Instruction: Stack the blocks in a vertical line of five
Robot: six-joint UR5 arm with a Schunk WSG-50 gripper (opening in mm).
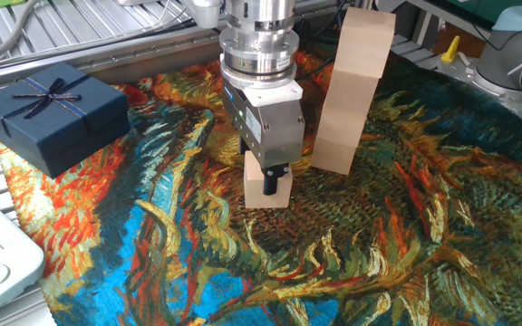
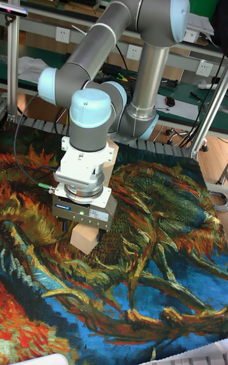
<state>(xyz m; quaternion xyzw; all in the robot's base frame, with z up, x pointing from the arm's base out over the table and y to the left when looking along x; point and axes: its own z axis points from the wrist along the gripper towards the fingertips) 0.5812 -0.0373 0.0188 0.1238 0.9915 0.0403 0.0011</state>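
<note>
Wooden blocks stand in two places on the painted cloth [image 1: 406, 244]. One tall stack [image 1: 352, 91] rises near the back, leaning a little; it looks like four blocks, though the lines between them are hard to see. One single block [image 1: 266, 186] sits on the cloth just in front and to the left of the stack. The gripper [image 1: 274, 177] is down over this block with its dark fingers [image 1: 268, 184] open at its sides (the arm's body hides the top of the block). All the blocks are pale, smooth and plain. A dark blue gift box [image 1: 51, 113] with a bow sits well apart, at the left edge.
</note>
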